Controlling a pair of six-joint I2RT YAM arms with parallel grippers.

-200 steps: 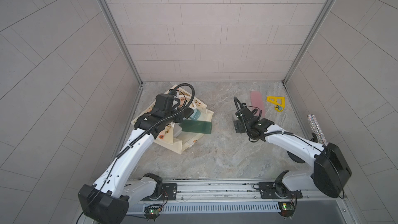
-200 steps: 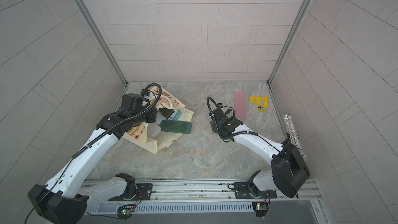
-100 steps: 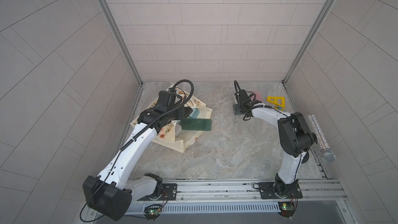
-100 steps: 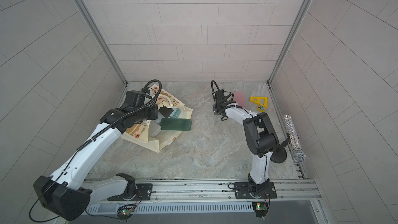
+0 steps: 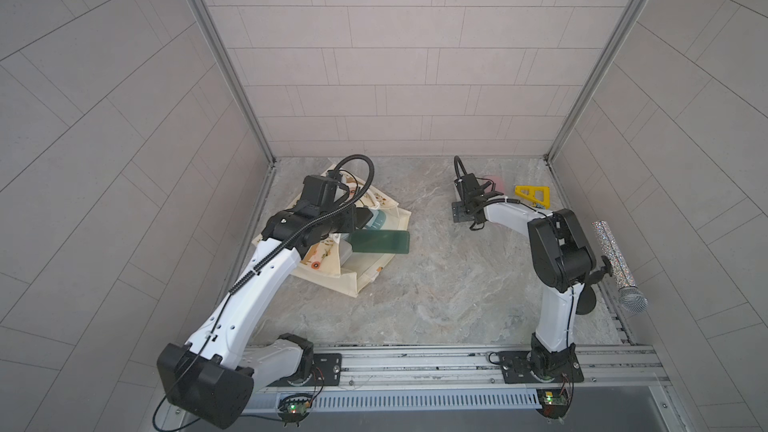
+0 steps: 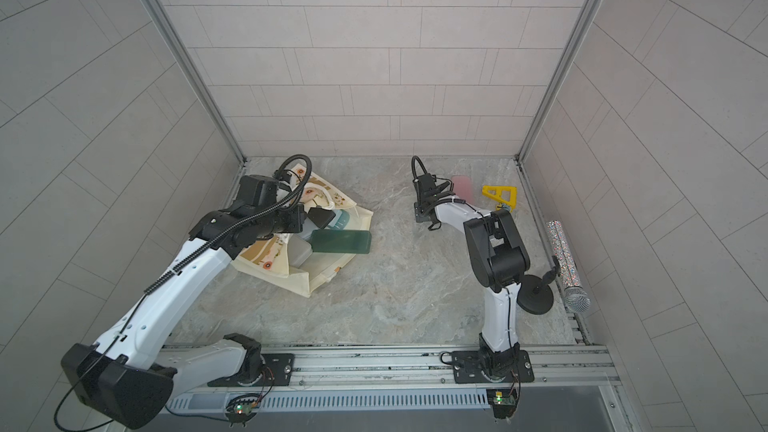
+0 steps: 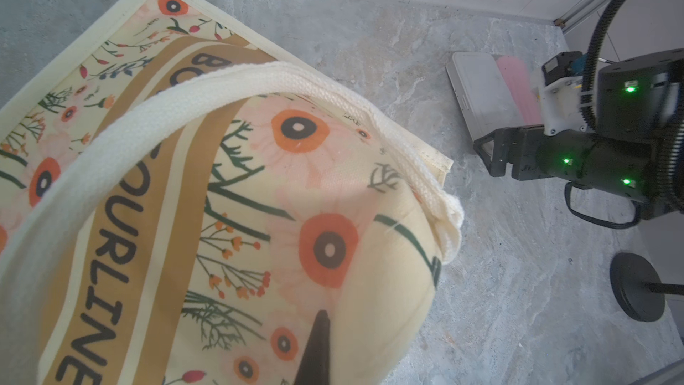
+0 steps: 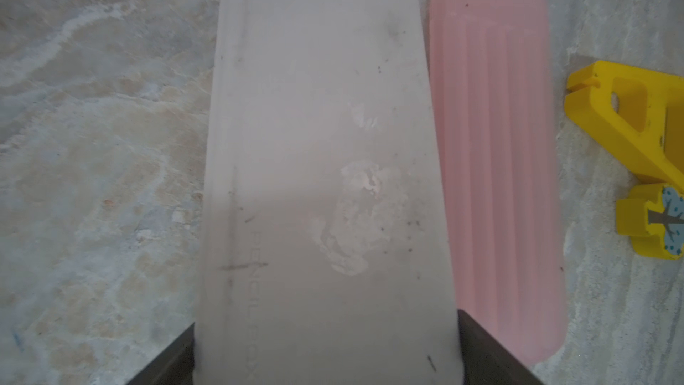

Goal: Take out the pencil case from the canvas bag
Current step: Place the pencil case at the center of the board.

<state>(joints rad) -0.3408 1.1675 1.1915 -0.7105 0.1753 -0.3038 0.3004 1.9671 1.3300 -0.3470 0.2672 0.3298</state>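
Grey marbled surface (image 5: 415, 297) inside a pale tiled booth fills both top views. At its left lies the cream canvas bag with orange flowers (image 5: 322, 272), its mouth turned toward the middle, and the left arm (image 5: 266, 276) reaches over it. A dark green translucent pencil case (image 5: 380, 241) pokes halfway out of that mouth, with paler cases behind it. The right arm (image 5: 511, 218) stretches to the far end, near a yellow plastic triangle (image 5: 532, 195). A glittery microphone (image 5: 619, 268) on its stand is at the right edge.

Left wrist view: printed cloth and a thick white rope handle (image 7: 229, 83) bulge close to the lens. The left claw (image 7: 316, 361) is closed, with one dark fingertip showing against the cloth. It looks pinched on the bag's upper wall, probably to hold the mouth up so cases can come out. Far across, the right claw (image 7: 490, 151) stands at the end of a frosted white pencil case (image 7: 481, 101).

Right wrist view: that case runs between the two fingers (image 8: 492, 353), which press its long edges, so the claw grips it. It is out of the bag, parallel to and just beside a pink ribbed pencil case (image 8: 496, 161), seemingly being lined up with it.
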